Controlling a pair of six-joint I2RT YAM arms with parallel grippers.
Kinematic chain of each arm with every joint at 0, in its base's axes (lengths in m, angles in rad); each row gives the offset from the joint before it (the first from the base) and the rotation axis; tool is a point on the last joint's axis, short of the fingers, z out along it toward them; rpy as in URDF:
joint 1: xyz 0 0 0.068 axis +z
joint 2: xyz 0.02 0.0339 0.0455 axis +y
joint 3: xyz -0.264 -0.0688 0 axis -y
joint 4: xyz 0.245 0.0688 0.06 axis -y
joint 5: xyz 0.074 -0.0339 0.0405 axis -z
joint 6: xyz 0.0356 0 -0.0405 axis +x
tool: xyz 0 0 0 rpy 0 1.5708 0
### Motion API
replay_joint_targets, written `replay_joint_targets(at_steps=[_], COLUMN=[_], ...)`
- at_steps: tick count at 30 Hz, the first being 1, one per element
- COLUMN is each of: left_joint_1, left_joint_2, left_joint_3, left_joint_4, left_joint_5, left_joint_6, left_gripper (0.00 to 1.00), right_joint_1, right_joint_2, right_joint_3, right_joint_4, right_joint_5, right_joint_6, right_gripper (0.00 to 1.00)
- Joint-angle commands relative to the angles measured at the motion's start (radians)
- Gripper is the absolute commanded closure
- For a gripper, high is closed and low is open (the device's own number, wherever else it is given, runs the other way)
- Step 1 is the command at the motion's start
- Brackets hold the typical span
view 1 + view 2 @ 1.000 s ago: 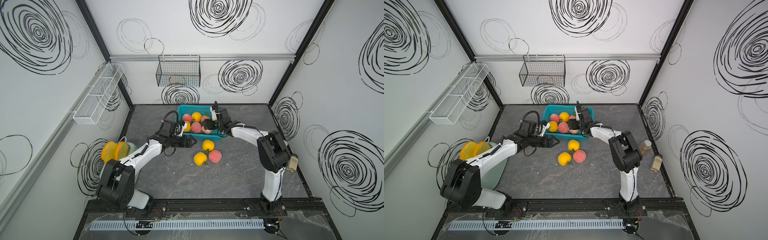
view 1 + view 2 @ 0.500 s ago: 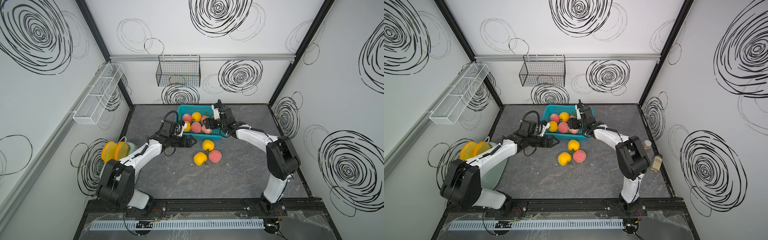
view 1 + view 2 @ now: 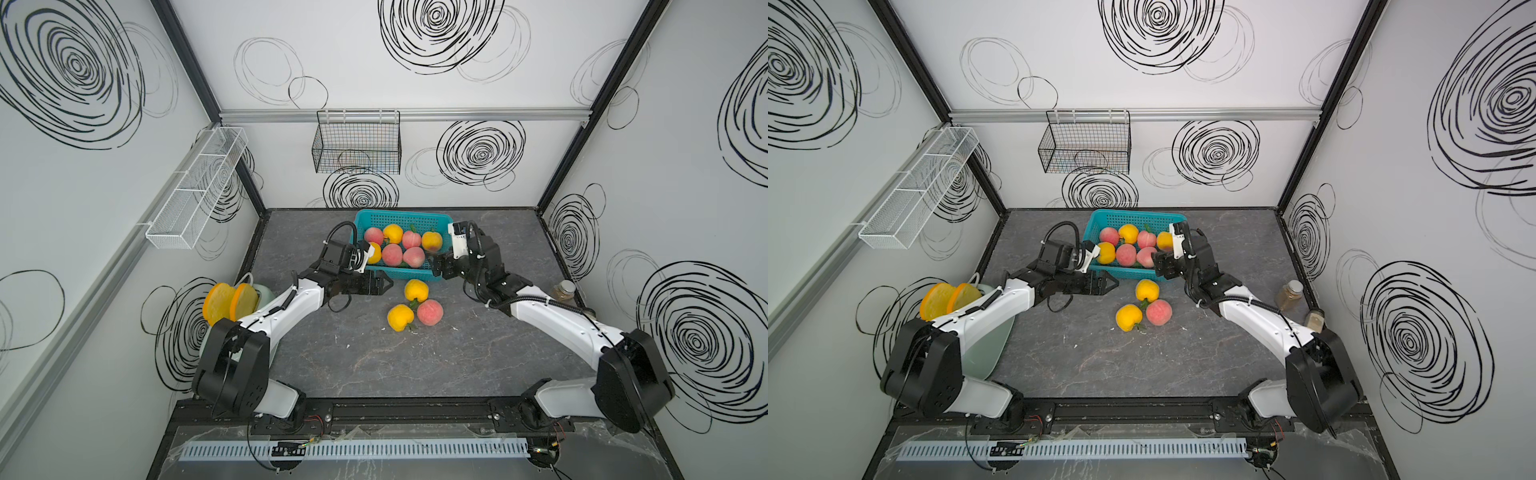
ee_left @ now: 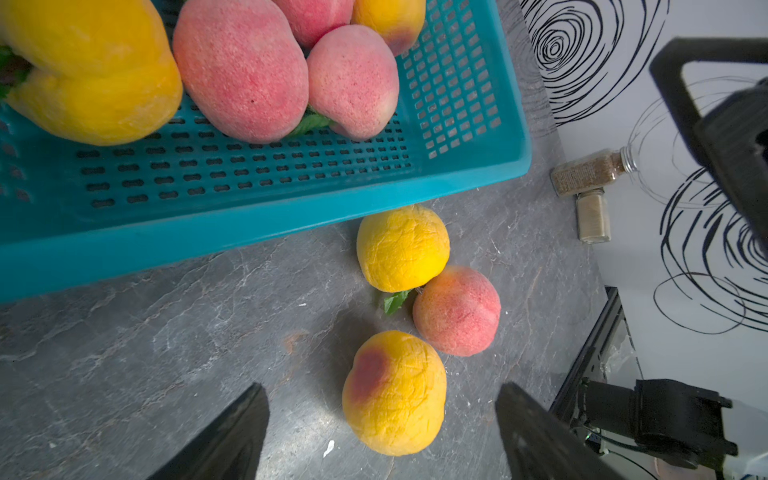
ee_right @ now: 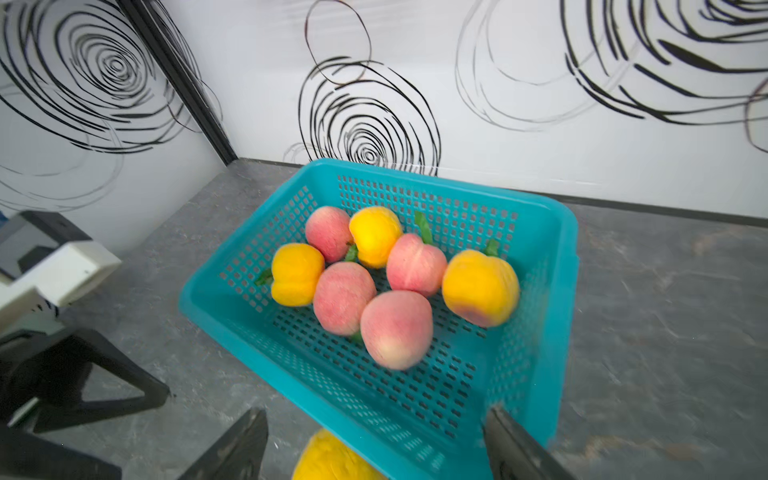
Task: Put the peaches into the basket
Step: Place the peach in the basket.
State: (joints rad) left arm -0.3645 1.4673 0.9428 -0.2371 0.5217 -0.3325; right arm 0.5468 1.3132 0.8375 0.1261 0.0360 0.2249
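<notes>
We count seven peaches (image 5: 397,332), pink-red and yellow-orange with green leaves, inside the teal perforated basket (image 3: 401,214) at the back of the counter (image 3: 353,365). Three loose peaches (image 3: 430,312) lie just in front of it. Only the left wrist view shows the red blush on the nearest yellow peach (image 4: 395,392). The left end effector (image 3: 382,284) and the right end effector (image 3: 437,267) both gape wide and hold nothing.

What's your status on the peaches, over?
Left gripper and right gripper open, empty. Seven peaches in basket; three loose peaches on table in front. Nothing blocking.
</notes>
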Motion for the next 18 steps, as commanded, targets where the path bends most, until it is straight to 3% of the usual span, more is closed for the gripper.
replay_joint_targets(at_steps=[1, 10, 18], left_joint_1=[-0.046, -0.195, -0.261], left_joint_2=[0.026, 0.031, 0.052], left_joint_3=[0.019, -0.014, -0.007], left_joint_4=[-0.018, -0.042, -0.111], left_joint_5=[-0.049, -0.174, -0.278], left_joint_6=[0.038, 0.006, 0.000], left_gripper=[0.10, 0.10, 0.08], right_joint_1=[-0.025, -0.077, -0.106], right_joint_2=[-0.071, -0.230, -0.357], right_joint_3=[-0.139, -0.431, -0.582], right_joint_4=[0.092, 0.264, 0.370], right_joint_5=[0.113, 0.188, 0.211], right_joint_6=[-0.022, -0.012, 0.014], right_gripper=[0.13, 0.13, 0.10])
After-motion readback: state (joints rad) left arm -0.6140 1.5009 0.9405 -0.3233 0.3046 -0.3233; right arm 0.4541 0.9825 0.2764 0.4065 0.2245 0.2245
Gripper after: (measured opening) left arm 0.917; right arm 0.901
